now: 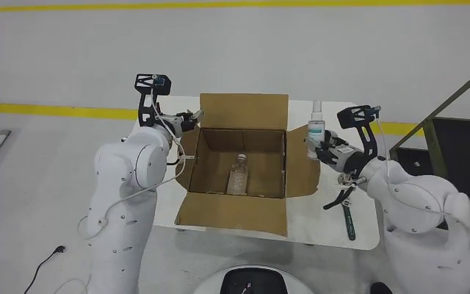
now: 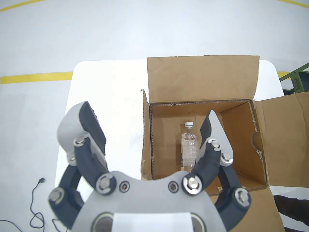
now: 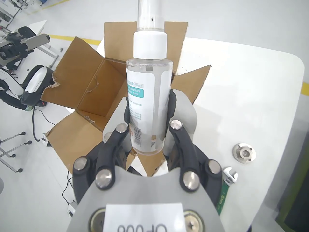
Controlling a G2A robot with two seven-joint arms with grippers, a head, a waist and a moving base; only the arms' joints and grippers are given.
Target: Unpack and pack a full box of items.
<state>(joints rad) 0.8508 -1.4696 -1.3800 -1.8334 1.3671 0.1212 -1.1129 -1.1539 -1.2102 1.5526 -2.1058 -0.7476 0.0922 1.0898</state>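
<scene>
White table [image 1: 327, 224]: open cardboard box [image 1: 231, 213] at centre; wrench [image 1: 347, 214], round metal fitting [image 3: 243, 152] near right edge.

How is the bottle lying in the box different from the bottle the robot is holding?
The water bottle lies on its side inside the box; the spray bottle is held by the right gripper, outside it. The water bottle has a small white cap; the spray bottle a tall clear cover. The spray bottle has a white and teal label; the water bottle looks bare. Both are see-through.
</scene>
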